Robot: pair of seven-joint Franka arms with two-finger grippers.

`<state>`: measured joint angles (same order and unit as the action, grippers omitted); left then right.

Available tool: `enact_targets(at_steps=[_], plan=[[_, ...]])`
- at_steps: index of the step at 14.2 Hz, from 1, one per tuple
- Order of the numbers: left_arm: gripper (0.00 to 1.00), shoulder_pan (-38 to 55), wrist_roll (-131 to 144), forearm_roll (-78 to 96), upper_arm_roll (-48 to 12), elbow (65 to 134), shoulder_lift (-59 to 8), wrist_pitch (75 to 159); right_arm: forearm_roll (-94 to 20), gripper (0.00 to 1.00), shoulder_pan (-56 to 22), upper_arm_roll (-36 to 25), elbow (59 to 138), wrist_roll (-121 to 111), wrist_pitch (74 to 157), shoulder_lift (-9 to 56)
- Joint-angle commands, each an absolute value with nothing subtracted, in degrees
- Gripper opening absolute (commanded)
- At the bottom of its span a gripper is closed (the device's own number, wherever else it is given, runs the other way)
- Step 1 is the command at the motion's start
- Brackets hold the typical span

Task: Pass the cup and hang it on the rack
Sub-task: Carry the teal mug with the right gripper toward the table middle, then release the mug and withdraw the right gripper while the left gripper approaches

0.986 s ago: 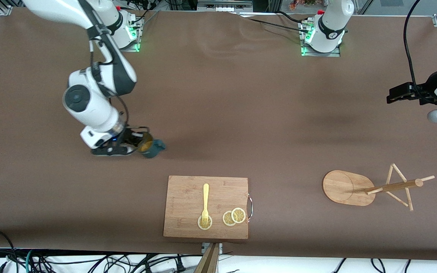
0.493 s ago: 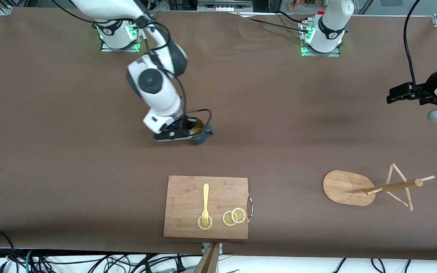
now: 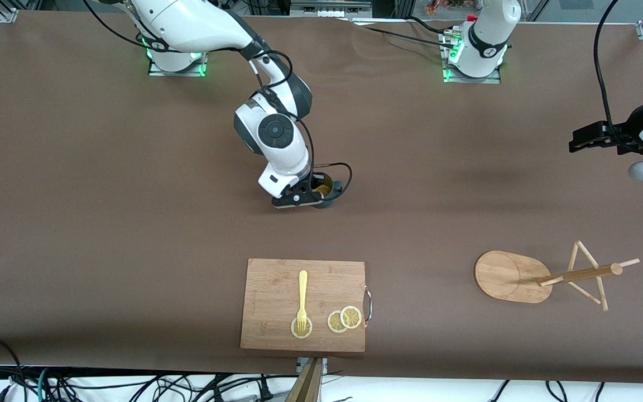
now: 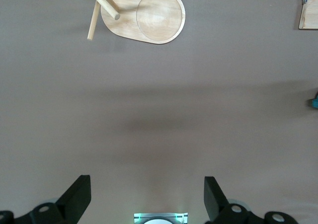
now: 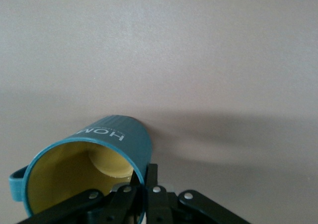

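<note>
The right gripper (image 3: 311, 196) is up over the mid table, clamped on the rim of the cup (image 3: 326, 192), one finger inside the yellow interior and one on the teal wall. In the right wrist view the cup (image 5: 89, 172) hangs tilted w/ its mouth toward the camera, white lettering on its side, loop handle sticking out at the edge. In the front view the handle points to abt 2 o'clock from the cup.

At roughly 6 o'clock from the cup, nearer the front camera, lies a cutting board (image 3: 277, 279) w/ a yellow fork (image 3: 302, 298) and lemon slices (image 3: 344, 319) on it.

The rack (image 3: 514, 276) stands toward the left arm's end of the table, at abt 4 o'clock from the cup and well apart from it; pole and pegs (image 3: 586, 273) show. Its base (image 4: 144, 15) also shows in the left wrist view.

The left gripper (image 4: 146, 196) waits over bare table w/ fingers apart, holding nothing.
</note>
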<state>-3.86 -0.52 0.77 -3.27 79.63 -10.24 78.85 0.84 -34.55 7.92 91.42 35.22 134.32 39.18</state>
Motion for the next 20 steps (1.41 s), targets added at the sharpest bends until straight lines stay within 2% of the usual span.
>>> enact_targets(at_steps=[1,2,3,4,8,12,15,17,18,20], plan=[[1.00,-3.69,-1.84,-0.26,-3.43,77.96,-11.07,78.31,1.41,0.00,-35.85,7.47,88.68,34.63,133.24,40.34],[1.00,-3.60,-1.76,-0.26,-3.43,77.87,-11.34,78.31,1.32,0.00,-36.12,7.47,88.68,34.72,133.24,40.25],[1.00,-3.60,-1.84,-0.18,-3.43,77.78,-11.42,78.31,0.97,0.72,-36.21,7.47,88.68,35.33,133.16,40.25],[1.00,-3.60,-1.85,-0.18,-3.43,77.52,-11.43,78.31,0.97,1.00,-36.30,7.47,88.68,35.33,133.15,39.91],[1.00,-3.52,-2.02,-0.09,-3.52,77.35,-12.04,78.40,0.70,1.00,-35.86,7.47,88.59,35.07,131.94,37.19],[1.00,-3.43,-1.93,0.09,-3.60,75.76,-13.10,78.22,1.31,1.00,-33.67,6.77,82.29,34.37,114.74,31.21],[1.00,-3.34,-2.02,1.67,-3.60,75.76,-13.27,78.22,1.49,1.00,-29.98,5.11,79.81,33.41,106.98,27.09],[1.00,-3.34,-2.02,3.42,-3.60,75.85,-13.53,78.22,1.15,1.00,-28.92,0.55,79.80,26.76,101.72,23.57],[1.00,-3.25,-2.11,3.78,-3.60,76.20,-13.45,78.40,0.71,1.00,-28.92,-4.52,79.80,19.67,97.51,21.64],[1.00,-3.16,-2.11,5.35,-4.56,76.72,-13.45,78.31,0.62,1.00,-28.92,-10.52,79.80,11.55,93.19,19.96]])
